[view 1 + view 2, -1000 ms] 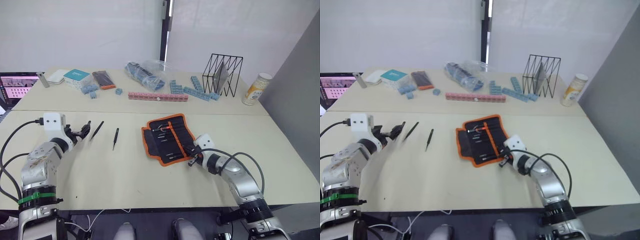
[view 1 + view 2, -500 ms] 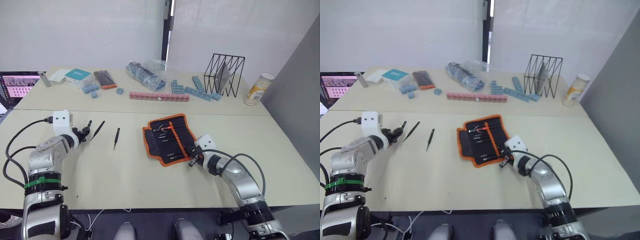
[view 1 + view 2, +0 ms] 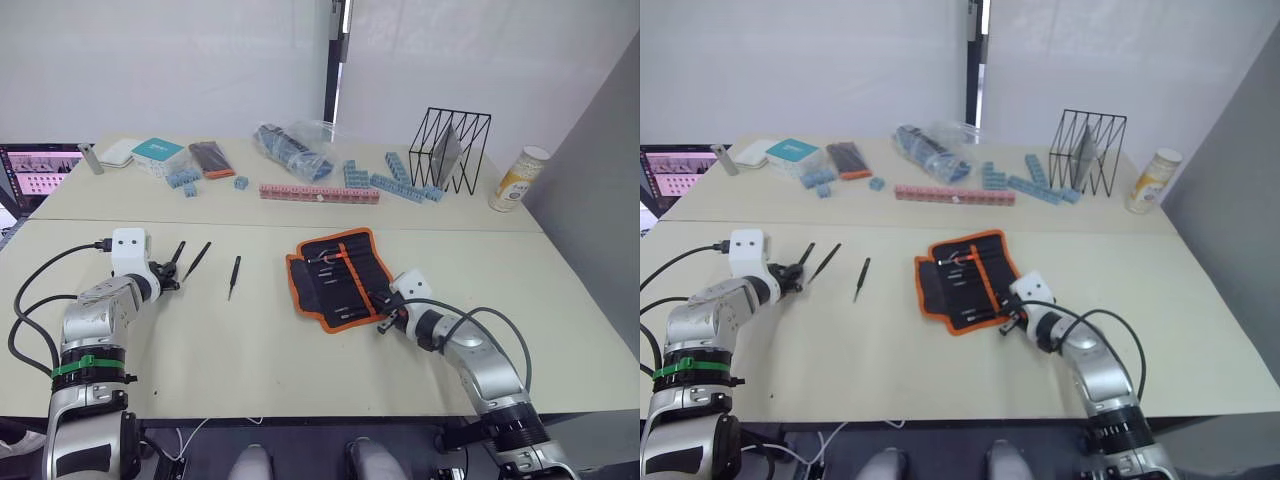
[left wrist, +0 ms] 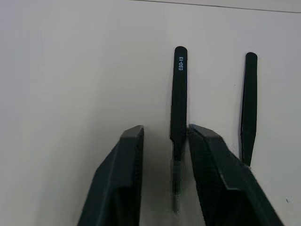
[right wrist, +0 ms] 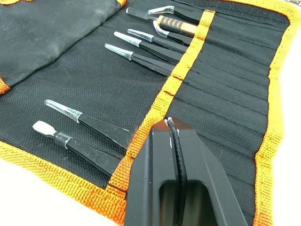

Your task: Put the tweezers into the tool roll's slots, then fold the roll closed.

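Left gripper (image 4: pixel 164 141): fingers spread, straddling one of the tweezers (image 4: pixel 178 101) on the table (image 3: pixel 270 350).
Right gripper (image 5: pixel 175 141): pinched together, pressing the tool roll (image 3: pixel 340 278) at 5 o'clock.
Handling: tweezers are probably light, stiff, slippery; gripping mid-shaft looks best.

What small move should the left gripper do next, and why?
Probably close the fingers. In the left wrist view the left gripper is open, its fingers on either side of one pair of tweezers lying on the table, not yet gripping it. A second pair lies just beside it, so closing gently should take only the first.
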`<state>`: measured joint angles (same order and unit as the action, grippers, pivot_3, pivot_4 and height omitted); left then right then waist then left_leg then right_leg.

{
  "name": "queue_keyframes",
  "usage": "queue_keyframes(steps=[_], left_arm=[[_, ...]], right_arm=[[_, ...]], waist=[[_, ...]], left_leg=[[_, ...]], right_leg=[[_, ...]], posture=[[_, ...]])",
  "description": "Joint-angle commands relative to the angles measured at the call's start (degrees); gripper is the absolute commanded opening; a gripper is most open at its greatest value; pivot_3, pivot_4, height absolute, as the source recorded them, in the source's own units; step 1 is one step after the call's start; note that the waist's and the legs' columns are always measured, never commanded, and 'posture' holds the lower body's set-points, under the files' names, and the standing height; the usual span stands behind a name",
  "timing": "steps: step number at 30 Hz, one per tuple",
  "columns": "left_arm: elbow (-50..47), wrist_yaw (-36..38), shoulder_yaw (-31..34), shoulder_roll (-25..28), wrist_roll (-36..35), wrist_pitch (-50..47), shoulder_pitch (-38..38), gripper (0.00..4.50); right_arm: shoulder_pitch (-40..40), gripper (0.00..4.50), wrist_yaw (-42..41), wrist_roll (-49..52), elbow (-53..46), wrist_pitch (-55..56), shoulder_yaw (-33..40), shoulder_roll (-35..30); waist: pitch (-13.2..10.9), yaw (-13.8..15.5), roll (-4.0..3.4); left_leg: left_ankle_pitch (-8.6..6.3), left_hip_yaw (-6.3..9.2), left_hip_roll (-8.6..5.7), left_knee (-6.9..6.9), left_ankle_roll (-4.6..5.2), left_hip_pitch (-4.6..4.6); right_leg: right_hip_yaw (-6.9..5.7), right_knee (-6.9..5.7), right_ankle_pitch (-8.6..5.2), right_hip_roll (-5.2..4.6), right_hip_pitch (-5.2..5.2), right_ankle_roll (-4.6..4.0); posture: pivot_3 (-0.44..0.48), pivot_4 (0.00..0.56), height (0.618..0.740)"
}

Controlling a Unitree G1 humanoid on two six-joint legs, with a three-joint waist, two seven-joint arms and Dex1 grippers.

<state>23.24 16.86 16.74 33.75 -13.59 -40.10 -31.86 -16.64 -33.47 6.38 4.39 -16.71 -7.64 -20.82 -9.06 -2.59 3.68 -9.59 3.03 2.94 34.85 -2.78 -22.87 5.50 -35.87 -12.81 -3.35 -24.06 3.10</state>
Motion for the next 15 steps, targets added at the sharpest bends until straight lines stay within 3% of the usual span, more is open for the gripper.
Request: queue_keyframes(steps=[1,6,10,15], left_arm=[[1.6,-0.4,-0.5,-1.0,0.3,-0.2,-0.5,0.03],[4.3,0.1,0.3,-0.5,0.8,7.0,-1.4,0.03],[1.8,1.1,1.1,-0.5,-0.5,10.3,-2.7,0.03],[-4.3,5.8,-2.2,-0.8,-0.8,14.0,-5.4,0.03]], right_arm=[[2.5,0.00,0.0,-1.4,3.0,-3.2,-1.4,-0.3],[2.4,0.00,-0.1,-1.4,3.4,-3.0,-0.9,-0.8],[2.4,0.00,0.0,-1.4,3.4,-3.0,-0.6,-0.9],[2.3,0.00,0.2,-1.5,3.4,-2.9,-0.5,-0.7]], waist=[[0.0,0.1,-0.01],[0.0,0.1,-0.13],[0.0,0.1,-0.12],[0.0,0.2,-0.09]], left_leg=[[0.00,0.00,0.00,0.00,0.00,0.00],[-0.03,0.00,0.00,0.01,-0.05,0.02],[-0.02,0.00,0.00,0.03,-0.04,-0.05],[-0.02,0.00,0.00,0.05,-0.04,-0.12]], right_leg=[[0.00,0.00,0.00,0.00,0.00,0.00],[0.00,0.01,-0.01,0.00,0.01,-0.01],[0.00,0.02,-0.01,0.00,-0.02,-0.01],[-0.01,0.06,0.00,0.00,-0.04,0.00]], posture=[[0.000,0.150,0.737],[0.000,0.150,0.737],[0.000,0.150,0.737],[0.000,0.150,0.737]])
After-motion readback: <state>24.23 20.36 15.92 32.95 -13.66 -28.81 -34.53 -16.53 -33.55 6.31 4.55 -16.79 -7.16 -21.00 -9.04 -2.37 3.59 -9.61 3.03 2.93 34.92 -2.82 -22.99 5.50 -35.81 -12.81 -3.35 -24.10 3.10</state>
